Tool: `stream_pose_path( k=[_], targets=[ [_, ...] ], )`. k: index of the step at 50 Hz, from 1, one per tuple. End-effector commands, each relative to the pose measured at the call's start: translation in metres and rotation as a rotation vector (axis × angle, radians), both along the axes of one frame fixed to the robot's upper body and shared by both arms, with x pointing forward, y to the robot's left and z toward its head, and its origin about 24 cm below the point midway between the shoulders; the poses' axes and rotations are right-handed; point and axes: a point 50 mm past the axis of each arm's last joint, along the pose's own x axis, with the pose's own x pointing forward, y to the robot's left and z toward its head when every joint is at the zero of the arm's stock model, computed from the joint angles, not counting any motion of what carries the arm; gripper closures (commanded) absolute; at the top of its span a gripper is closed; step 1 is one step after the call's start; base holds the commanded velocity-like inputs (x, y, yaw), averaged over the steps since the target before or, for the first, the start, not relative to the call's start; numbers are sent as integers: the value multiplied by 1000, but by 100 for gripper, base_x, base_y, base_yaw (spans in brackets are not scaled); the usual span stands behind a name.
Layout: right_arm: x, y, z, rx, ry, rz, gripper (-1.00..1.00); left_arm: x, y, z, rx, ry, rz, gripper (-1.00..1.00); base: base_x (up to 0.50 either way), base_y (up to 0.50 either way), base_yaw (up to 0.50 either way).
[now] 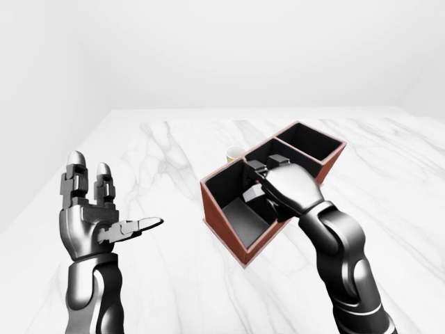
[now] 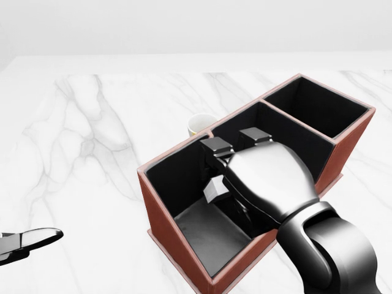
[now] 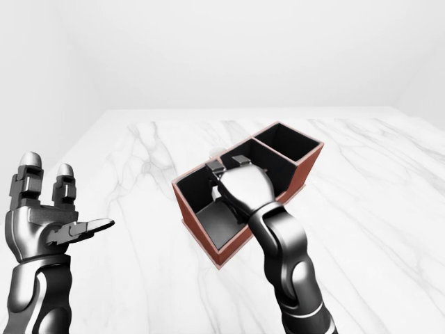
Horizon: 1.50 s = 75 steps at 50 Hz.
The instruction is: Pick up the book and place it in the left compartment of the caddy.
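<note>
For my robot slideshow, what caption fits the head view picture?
Robot's right hand reaches into the left compartment of the red-brown caddy on a marble table.

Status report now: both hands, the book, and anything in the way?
Left hand open, raised, clear of the caddy. Right hand over the left compartment, grip hidden. Book partly visible. Cup beyond the caddy, not blocking.

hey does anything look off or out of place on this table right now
Nothing is spilled or damaged. The caddy sits askew to the table edges, a cup is half hidden behind it, and the right hand covers part of the left compartment, so the book can only partly be seen.
</note>
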Motion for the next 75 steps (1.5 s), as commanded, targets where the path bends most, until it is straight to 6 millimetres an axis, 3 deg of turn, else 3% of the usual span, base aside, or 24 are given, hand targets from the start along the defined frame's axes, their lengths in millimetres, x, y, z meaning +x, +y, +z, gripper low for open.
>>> stream_pose_path(
  k=[1,21,75],
  targets=[
    [-3,5,4,-17,-28,20,100,0,1,1,-1,-4,3,-100,0,0,0],
    [3,0,-11,40,44,-64,100,0,1,-1,-2,2,1,-100,0,0,0],
    [6,10,-35,106,168,-88,100,1,1,0,0,0,1,-100,0,0,0]
  ],
)
